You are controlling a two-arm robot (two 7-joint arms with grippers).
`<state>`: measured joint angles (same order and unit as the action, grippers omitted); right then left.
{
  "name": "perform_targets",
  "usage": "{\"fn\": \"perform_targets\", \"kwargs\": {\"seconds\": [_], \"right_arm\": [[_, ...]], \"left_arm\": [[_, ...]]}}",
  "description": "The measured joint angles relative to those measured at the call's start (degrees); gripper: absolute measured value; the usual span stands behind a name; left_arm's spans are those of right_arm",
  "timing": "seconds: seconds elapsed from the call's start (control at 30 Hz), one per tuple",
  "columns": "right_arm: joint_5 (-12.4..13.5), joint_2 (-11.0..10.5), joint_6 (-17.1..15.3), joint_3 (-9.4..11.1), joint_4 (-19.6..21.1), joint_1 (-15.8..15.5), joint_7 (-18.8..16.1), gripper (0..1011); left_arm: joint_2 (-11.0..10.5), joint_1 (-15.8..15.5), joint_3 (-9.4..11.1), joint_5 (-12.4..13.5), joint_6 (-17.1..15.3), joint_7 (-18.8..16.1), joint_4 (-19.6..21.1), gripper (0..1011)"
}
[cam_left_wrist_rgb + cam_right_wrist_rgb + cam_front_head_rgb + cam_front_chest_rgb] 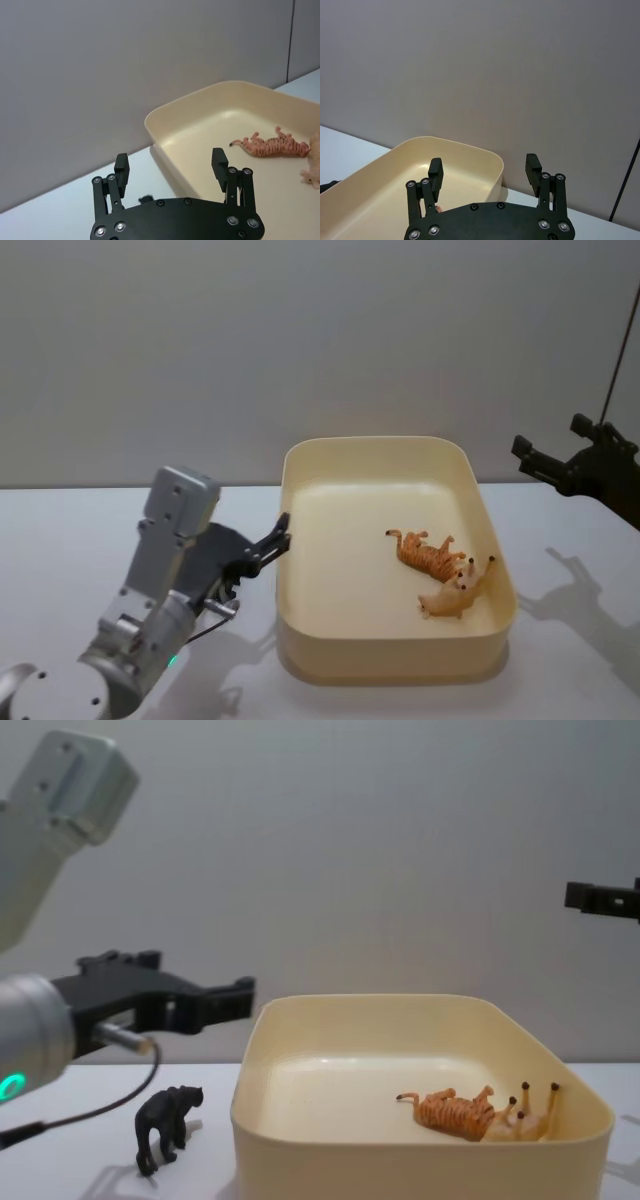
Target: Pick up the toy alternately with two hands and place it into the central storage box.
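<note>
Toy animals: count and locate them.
3. Tiger and tan animal lie in the box; black one stands on the table left of it. More may be hidden.

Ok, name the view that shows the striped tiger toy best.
The left wrist view: the tiger toy lies whole on its side, stripes clear. The head view shows it smaller, from above; the chest view, side-on over the storage box rim.
</note>
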<state>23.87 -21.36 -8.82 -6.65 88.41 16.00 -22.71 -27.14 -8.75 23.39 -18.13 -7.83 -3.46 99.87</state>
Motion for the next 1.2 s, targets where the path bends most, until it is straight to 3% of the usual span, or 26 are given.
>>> {"fn": "perform_targets", "kwargs": {"seconds": [0.27,0.53,0.77,1.2], "right_arm": [[0.19,-0.17,0.06,0.18,0.22,-0.17,0.2,1001],[0.31,-0.27,0.11,0.28,0.34,-0.26,0.31,1001],[0.35,-0.3,0.16,0.32,0.38,-0.3,0.35,1001],[0.4,-0.36,0.16,0.36,0.45,-0.34,0.41,1001]], "left_arm": [[-3.16,2.85,-1.79,-5.0,-4.52,-2.37,2.77,1001],[-5.14,3.99,-3.25,-9.6,-8.97,-1.15,3.03,1001],[-5.45,3.32,-3.91,-10.87,-11.13,1.29,1.14,1001],[-3.8,0.26,-4.27,-10.26,-12.88,4.51,-3.85,1001]]}}
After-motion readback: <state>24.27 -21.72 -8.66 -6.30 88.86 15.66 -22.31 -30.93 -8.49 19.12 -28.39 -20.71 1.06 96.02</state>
